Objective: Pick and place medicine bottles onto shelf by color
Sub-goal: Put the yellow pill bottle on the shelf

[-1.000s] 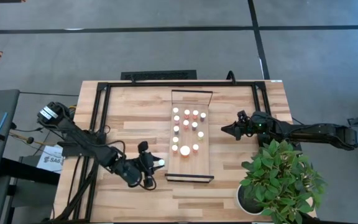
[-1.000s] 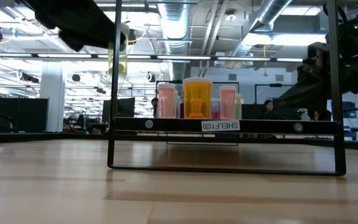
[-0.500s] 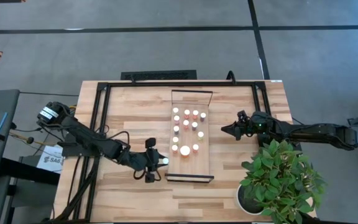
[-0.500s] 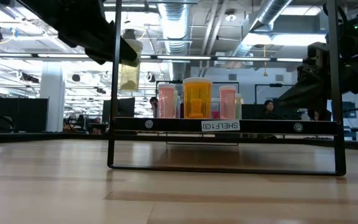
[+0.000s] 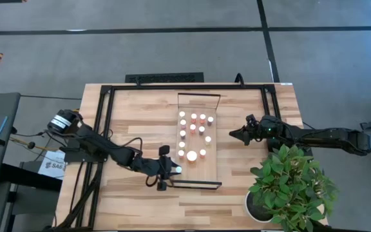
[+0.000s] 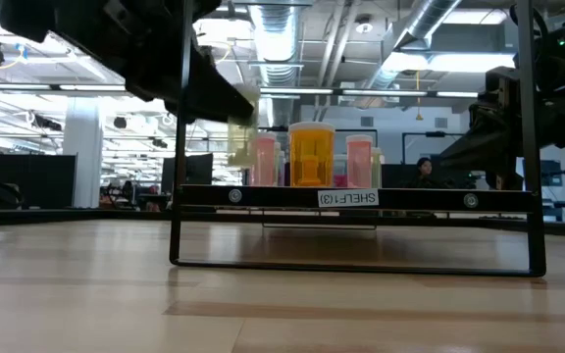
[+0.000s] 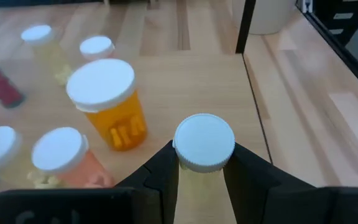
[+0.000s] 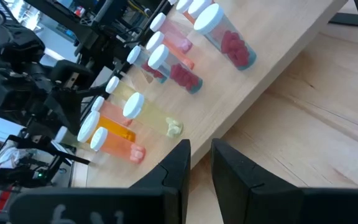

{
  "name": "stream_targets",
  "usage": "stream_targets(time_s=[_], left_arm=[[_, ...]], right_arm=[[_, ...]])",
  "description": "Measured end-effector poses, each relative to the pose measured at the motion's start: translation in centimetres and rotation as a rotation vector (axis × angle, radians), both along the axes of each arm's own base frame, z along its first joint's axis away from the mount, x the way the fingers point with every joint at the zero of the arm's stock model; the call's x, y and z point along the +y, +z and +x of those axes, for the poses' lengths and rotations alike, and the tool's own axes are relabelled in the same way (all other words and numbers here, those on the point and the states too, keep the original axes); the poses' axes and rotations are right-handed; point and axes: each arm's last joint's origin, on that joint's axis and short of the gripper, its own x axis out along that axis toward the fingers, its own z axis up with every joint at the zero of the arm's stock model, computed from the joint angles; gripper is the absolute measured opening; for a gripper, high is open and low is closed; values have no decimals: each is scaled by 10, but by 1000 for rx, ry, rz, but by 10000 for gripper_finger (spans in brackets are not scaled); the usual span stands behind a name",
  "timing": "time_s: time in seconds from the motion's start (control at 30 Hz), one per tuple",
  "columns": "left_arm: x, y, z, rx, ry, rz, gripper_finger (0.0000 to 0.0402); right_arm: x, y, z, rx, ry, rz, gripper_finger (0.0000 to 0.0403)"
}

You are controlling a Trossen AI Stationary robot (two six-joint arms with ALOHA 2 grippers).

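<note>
L pincer (image 7: 202, 163) clamped on pale bottle (image 7: 202, 146) btwn its fingers, at shelf (image 5: 210, 169) near end.

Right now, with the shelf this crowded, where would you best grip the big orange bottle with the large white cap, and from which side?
Grip the big orange bottle by its large white cap, coming straight down from above. It stands upright on the pale wooden shelf with smaller white-capped bottles close beside it, so its sides look hard to reach; the cap is likely the easiest part to reach.

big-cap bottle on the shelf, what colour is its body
Orange, under a white cap; the big-cap bottle shows best in the left wrist view.
</note>
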Motion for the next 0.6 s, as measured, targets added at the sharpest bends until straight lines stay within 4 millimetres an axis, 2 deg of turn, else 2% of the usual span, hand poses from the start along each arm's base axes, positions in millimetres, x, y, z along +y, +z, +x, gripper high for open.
stream_targets(time_s=[0.17,0.6], left_arm=[[2,-10,3,41,3,-26,98],[8,-10,5,39,17,-3,98]], right_arm=[[0,0,0,0,0,0,86],[0,0,0,0,0,0,86]])
